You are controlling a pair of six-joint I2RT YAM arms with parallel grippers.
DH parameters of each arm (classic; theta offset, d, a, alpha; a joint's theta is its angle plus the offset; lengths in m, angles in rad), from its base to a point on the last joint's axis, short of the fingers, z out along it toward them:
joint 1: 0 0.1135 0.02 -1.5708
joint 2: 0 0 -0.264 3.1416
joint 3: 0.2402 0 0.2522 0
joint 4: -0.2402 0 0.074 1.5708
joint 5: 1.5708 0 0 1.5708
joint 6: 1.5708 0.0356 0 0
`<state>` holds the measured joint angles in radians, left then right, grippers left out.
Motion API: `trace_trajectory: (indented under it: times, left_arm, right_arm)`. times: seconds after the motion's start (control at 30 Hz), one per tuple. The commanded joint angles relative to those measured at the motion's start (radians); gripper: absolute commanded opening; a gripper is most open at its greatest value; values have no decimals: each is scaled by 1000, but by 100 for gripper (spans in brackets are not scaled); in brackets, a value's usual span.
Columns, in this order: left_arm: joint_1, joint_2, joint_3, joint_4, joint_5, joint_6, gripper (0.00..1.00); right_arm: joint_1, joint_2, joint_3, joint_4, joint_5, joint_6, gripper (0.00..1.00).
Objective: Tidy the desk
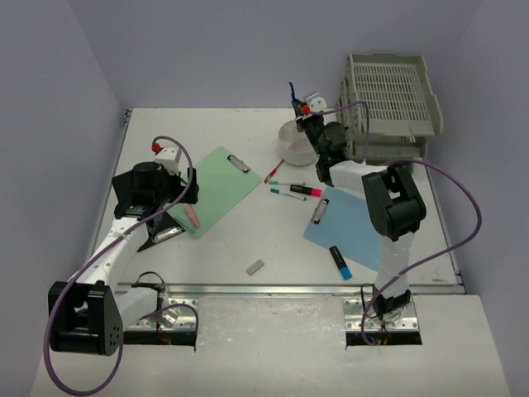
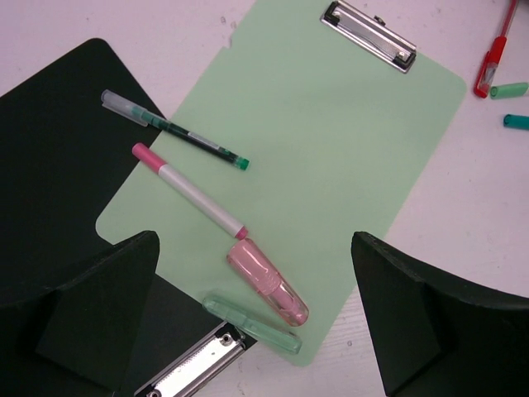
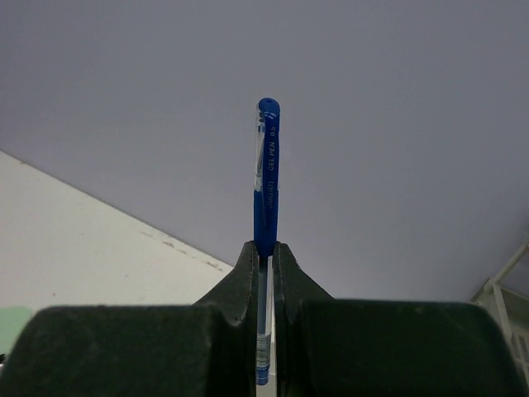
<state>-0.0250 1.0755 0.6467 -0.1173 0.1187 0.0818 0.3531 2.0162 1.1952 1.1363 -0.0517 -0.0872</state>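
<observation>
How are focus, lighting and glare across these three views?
Top view: soft, even light on the desk, only faint shadows, no glare. Left wrist view: green clipboard crisp, its metal clip slightly shiny, left fingers dark. Right wrist view: blue pen sharp against a plain wall, right fingers dark.

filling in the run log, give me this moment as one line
left gripper: open over green clipboard | right gripper: shut on blue gel pen, held above desk
</observation>
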Motion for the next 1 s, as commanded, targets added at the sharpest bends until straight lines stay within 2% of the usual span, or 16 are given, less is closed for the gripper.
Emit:
trace_trajectory:
  times: [0.0,0.7,0.87,0.97]
  left_arm:
    - [0,9,57,31,27,2,100]
    - [1,105,109,90,48,10,100]
    - [-6,135,126,98,52,3,100]
    - [-63,166,149,110,-41,27,100]
  right_arm:
    - [-4,56,101,196,102,1,0]
    - [-5,136,-6,199,189,135,0]
    - [-5,138,-41,198,182,136,13]
    - [-5,136,-56,196,203,149,27]
